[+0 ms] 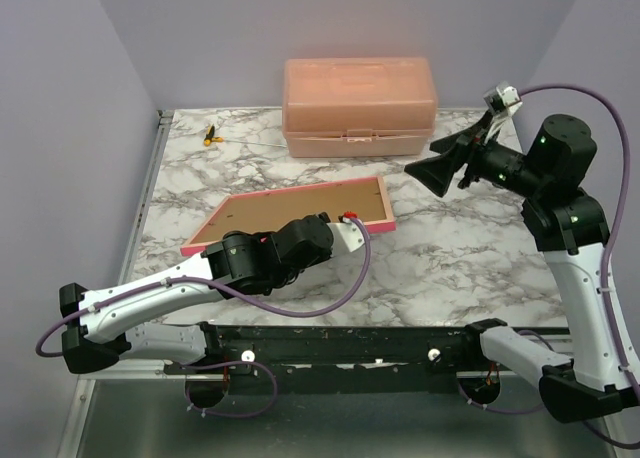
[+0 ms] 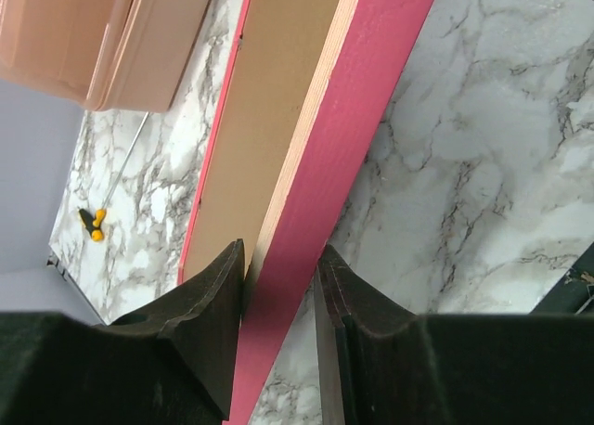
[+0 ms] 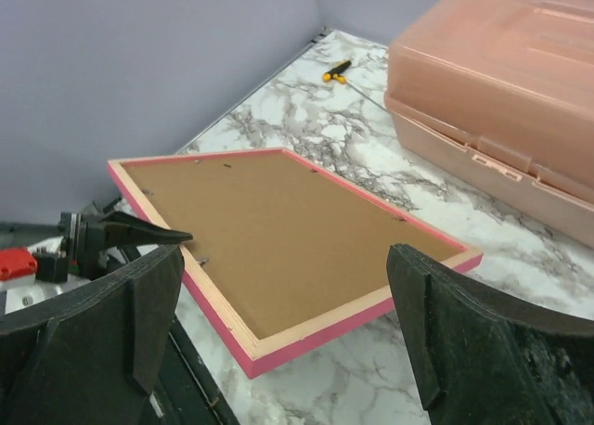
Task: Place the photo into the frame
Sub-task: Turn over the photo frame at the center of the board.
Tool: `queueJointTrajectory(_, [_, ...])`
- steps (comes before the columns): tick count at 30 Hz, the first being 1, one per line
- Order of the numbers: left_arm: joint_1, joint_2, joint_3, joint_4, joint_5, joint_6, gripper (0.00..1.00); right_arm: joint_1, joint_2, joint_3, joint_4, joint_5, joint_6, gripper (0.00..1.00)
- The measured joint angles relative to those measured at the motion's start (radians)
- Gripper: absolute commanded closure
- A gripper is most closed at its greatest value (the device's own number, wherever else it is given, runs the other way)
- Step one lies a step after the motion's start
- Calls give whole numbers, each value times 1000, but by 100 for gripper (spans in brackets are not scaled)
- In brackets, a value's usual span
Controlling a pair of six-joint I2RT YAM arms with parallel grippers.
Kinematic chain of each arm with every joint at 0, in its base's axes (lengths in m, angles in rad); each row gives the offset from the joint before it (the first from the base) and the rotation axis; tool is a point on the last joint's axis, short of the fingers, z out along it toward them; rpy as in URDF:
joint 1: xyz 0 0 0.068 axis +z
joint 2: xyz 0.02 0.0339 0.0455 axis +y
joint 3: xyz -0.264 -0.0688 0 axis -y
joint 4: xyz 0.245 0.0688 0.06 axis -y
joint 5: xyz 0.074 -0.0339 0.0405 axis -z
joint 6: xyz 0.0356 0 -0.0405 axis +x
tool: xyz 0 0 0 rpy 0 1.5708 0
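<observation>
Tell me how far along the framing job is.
Done: unclear; the backing board sits in the frame, no photo visible. In hand: left claw grips the frame's edge; right claw open, empty. Remaining: can't confirm the photo is inside.

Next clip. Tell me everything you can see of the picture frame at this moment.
The frame is a large rectangle with a pinkish-red outer border and a pale wood inner strip. It is held back up above the marble table, a brown backing board filling it, small dark tabs at the board's edges. Its front is hidden. The left gripper is shut on its near rail, one finger each side. That edge is lifted.
</observation>
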Motion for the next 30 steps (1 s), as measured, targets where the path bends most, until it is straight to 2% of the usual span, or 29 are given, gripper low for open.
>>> queueJointTrajectory(11, [0, -3, 0, -33, 32, -37, 100, 0, -143, -357, 240, -315, -319, 0])
queueJointTrajectory(18, [0, -5, 0, -37, 36, -52, 100, 0, -193, -433, 183, -523, -630, 0])
queueJointTrajectory(24, [0, -5, 7, -46, 42, -55, 100, 0, -185, -533, 137, -576, -813, 2])
queueJointTrajectory(30, [0, -3, 36, -60, 46, -59, 100, 13, -161, -655, 236, -597, -843, 12])
